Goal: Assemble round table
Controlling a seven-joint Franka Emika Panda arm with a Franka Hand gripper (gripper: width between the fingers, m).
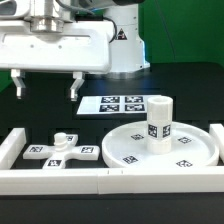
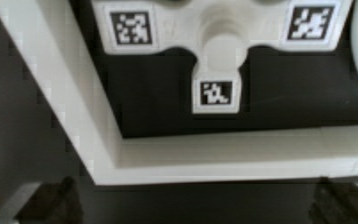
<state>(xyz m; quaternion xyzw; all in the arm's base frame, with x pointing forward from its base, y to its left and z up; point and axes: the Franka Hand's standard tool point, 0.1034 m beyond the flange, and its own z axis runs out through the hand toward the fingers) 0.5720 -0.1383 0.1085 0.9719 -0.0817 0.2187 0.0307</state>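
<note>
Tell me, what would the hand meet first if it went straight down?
Probably the cross-shaped base, which lies under the open hand; the white rail beside it is also possible, since depth is unclear.

The white tagged leg [image 1: 159,122] stands upright on the flat round disc [image 1: 126,148], the cross-shaped base [image 1: 62,151] lying flat beside it.

We record: one arm [image 1: 47,12], entering from above, wrist turned down at a tilt. One gripper [image 1: 47,88], aloft, grasping nothing. Two pale fingers [image 1: 18,85], spread wide, tips downward; blurred in the wrist view.
</note>
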